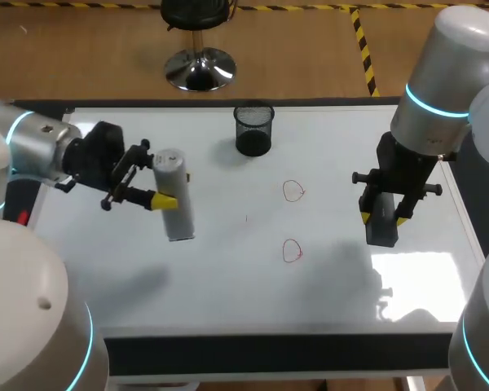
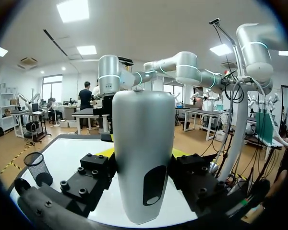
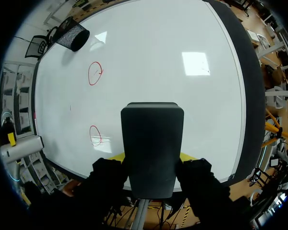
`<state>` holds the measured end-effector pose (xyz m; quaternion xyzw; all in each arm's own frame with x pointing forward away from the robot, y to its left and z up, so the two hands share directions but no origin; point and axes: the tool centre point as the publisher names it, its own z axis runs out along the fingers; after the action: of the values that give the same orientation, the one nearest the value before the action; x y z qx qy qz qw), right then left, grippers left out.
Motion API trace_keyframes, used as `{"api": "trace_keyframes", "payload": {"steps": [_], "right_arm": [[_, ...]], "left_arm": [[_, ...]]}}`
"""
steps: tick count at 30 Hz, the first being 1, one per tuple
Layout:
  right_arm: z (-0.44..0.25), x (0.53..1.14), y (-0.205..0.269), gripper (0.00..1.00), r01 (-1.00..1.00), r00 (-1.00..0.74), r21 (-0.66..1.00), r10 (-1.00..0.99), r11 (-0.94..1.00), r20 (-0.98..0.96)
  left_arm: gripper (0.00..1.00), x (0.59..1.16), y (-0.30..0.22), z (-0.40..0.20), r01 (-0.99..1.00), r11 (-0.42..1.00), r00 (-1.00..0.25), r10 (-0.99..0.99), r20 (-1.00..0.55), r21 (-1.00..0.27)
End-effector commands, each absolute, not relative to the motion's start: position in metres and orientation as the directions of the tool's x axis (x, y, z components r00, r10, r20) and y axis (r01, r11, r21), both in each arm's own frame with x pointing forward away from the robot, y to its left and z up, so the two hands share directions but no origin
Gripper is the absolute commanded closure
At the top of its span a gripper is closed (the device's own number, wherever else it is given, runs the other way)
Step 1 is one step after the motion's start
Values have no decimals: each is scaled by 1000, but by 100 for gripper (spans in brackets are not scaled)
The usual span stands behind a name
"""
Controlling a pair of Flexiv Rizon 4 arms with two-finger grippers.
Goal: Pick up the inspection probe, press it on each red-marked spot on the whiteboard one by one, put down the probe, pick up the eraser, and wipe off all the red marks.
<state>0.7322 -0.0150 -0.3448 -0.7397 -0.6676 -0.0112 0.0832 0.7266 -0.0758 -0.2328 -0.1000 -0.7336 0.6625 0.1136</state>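
item: inspection probe (image 1: 176, 213), a pale silver-grey cylinder with a rounded end. in the left wrist view its body carries a dark oval window (image 2: 154, 184) with a pale patch at one end. holder: left end effector (image 1: 153, 176), both yellow-tipped fingers pressed to the cylinder from opposite sides and set as wide as its body. the probe is held tilted over the left part of the whiteboard (image 1: 228, 277), well apart from both red marks. item: eraser (image 1: 381, 230), a dark grey rectangular block. holder: right end effector (image 1: 383, 216), the two fingers clamped on the block's sides at its full width, a yellow tip showing at either side. the eraser stands over the right part of the whiteboard; whether it touches the surface cannot be told. writing on the whiteboard: two hand-drawn loops, the far red ring (image 1: 293, 191) and the near red ring (image 1: 292, 251), one behind the other near the middle, between the two end effectors. a faint dark tick (image 1: 246, 218) lies beside them toward the left arm. in the right wrist view one ring lies just beside the eraser, the other farther ahead toward the cup. item: black mesh cup (image 1: 254, 130), upright at the whiteboard's far edge. support: desk (image 1: 269, 354), its dark front strip showing below the whiteboard.
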Motion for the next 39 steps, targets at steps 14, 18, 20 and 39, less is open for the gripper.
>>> {"api": "trace_keyframes", "payload": {"steps": [14, 18, 20, 39], "right_arm": [[-344, 732, -16, 100, 990, 107, -108, 986, -93, 130], [-344, 732, -16, 100, 990, 107, -108, 986, -93, 130], [-344, 732, -16, 100, 990, 107, -108, 986, -93, 130], [-343, 731, -11, 100, 989, 108, -114, 985, -93, 134]], "left_arm": [[100, 723, -38, -229, 16, 128, -961, 276, 20, -992], [100, 723, -35, -229, 18, 127, -961, 275, 18, -992], [100, 723, -35, -229, 18, 127, -961, 275, 18, -992], [100, 723, -35, -229, 18, 127, -961, 275, 18, -992]]}}
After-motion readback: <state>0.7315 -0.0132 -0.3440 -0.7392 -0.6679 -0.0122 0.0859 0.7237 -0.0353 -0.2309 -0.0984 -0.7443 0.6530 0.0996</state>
